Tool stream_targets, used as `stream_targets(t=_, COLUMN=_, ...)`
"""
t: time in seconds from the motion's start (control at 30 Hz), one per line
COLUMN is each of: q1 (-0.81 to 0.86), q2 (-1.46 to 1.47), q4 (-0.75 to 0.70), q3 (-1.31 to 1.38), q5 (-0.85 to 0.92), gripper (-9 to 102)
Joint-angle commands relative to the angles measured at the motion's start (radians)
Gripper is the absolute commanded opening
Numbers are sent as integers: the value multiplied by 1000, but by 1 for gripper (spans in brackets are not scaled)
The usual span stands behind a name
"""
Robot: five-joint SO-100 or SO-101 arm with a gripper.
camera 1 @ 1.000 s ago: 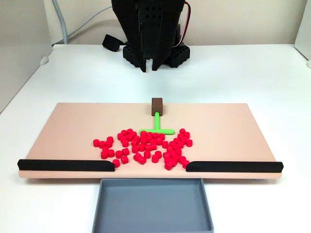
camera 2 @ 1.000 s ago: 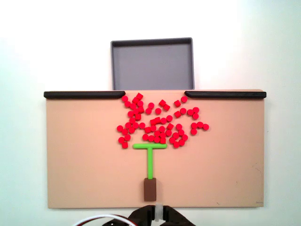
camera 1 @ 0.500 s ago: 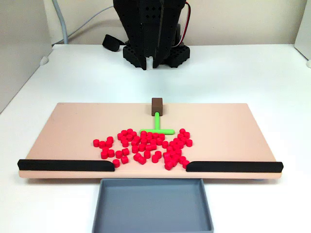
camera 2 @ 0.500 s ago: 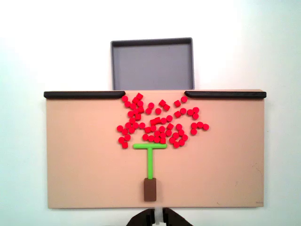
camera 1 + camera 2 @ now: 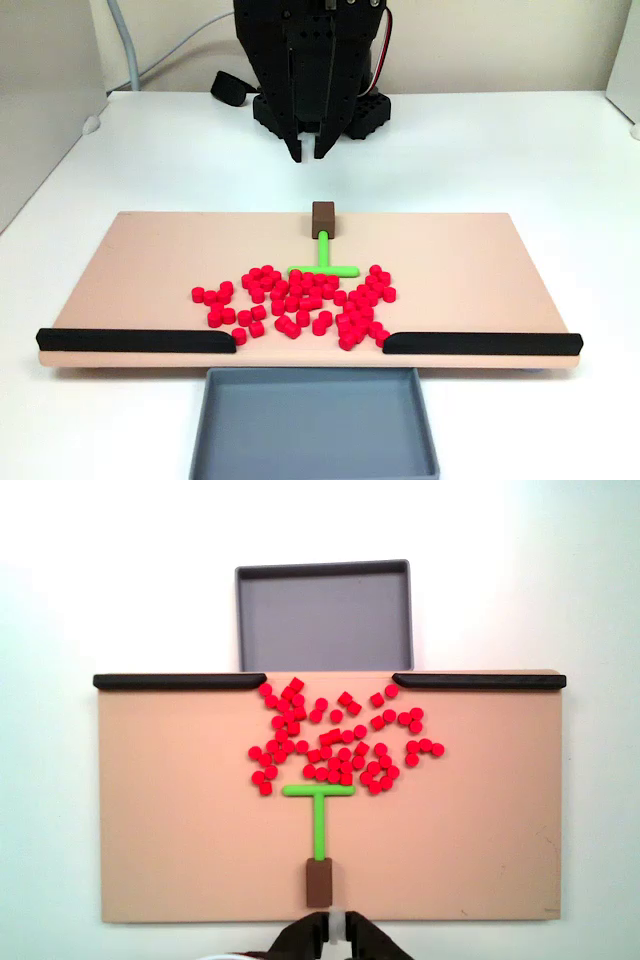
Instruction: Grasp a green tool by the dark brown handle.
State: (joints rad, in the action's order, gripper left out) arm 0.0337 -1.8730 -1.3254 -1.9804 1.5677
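I see the white table (image 5: 520,150) open on all sides of the tan board (image 5: 150,260), with bare table between the board's far edge and the arm's base. On the board, wide bare stretches lie left and right of the red pellets (image 5: 300,300), which are heaped near its middle. Two black bars (image 5: 135,340) line the near edge, leaving a gap before the grey tray (image 5: 315,470), whose floor is bare. My arm (image 5: 310,60) stands upright behind the board, the gripper (image 5: 308,152) pointing down, its fingertips slightly parted and holding nothing. The green tool (image 5: 324,262) lies flat, crossbar touching the pellets. Its dark brown handle (image 5: 323,216) sits by the board's far edge, just below the gripper in a fixed view (image 5: 337,927).
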Motion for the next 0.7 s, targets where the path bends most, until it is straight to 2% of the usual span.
stream_targets(t=0.0, q1=-9, q2=-11, q4=26, q3=3, q5=-41, gripper=2)
stream_targets(t=0.2, q1=-15, q2=29, q4=67, q3=5, q5=-109, gripper=11)
stream_targets(t=0.37, q1=-12, q2=57, q4=84, q3=5, q5=-100, gripper=17)
stream_targets(t=0.67, q1=9, q2=97, q4=84, q3=-2, q5=-31, gripper=19)
